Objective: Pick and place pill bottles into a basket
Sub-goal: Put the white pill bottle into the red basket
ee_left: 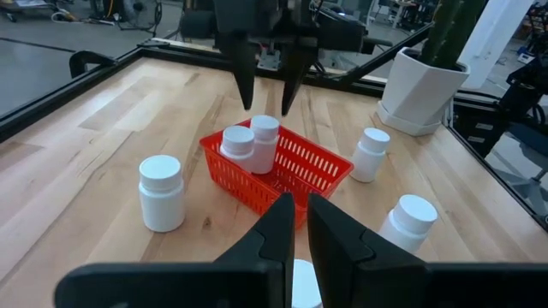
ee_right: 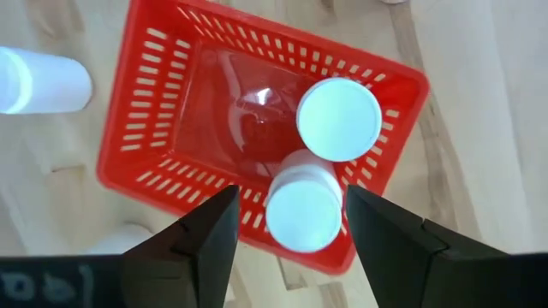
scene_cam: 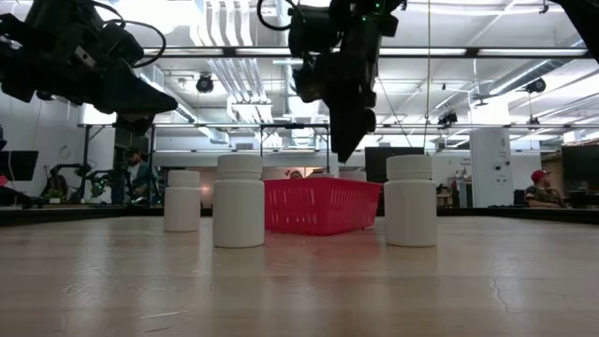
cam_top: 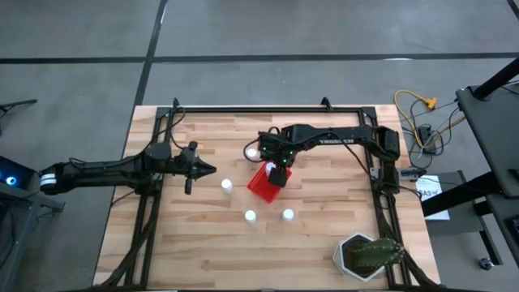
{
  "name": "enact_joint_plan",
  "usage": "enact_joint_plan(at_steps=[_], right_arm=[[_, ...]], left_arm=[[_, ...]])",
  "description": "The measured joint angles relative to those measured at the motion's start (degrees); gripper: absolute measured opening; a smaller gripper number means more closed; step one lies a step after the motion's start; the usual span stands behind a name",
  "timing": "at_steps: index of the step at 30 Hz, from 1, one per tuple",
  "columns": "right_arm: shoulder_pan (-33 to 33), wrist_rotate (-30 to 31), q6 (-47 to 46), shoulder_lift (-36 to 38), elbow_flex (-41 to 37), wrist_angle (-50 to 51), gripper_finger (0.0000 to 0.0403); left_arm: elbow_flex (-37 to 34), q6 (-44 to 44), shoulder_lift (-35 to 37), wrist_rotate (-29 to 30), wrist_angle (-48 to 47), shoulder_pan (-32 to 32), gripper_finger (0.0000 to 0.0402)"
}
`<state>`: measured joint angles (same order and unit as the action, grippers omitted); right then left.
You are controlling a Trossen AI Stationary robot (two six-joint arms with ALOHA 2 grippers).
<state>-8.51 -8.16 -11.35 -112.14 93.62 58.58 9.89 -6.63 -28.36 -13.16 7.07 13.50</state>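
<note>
Red plastic marks the landmark: the basket (cam_top: 263,182) sits near the middle of the worktop (cam_top: 203,243) with two pill bottles already standing inside it (ee_right: 338,117), packed against one end wall. Nearest the low camera, on the near side of the basket, two bottles (scene_cam: 238,200) (scene_cam: 410,199) stand upright, with a third (scene_cam: 182,199) a little farther back toward the left arm. A fourth (cam_top: 252,152) stands beyond the basket, on its far side. I count only these six, though the one behind the basket is partly hidden in the low view.

The right gripper (ee_right: 287,224) hangs directly above the basket, fingers spread and empty, so a drop looks just finished. The next move calls for lifting clear and reaching to one of the loose bottles. The left gripper (cam_top: 204,169) waits beside the basket, well apart, its fingers pressed together on nothing.
</note>
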Motion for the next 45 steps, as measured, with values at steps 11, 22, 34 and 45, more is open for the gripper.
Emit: enact_joint_plan(at_steps=[11,22,34,45], right_arm=[[3.5,-0.2,3.9,0.8,8.4,4.6,0.0203],[4.4,4.2,1.5,3.0,6.6,1.4,0.0203],[6.5,5.1,-4.1,8.7,0.0,-6.6,0.0203],[11.6,5.0,-9.4,18.5,-7.9,-15.2,0.0203]], left_arm=[[0.0,-0.4,0.0,0.0,2.1,0.0,0.0017],[0.0,-0.4,0.0,0.0,3.1,0.0,0.0017],[0.0,-0.4,-0.1,0.0,3.2,0.0,0.0017],[0.0,-0.1,-0.1,0.1,3.1,0.0,0.0017]])
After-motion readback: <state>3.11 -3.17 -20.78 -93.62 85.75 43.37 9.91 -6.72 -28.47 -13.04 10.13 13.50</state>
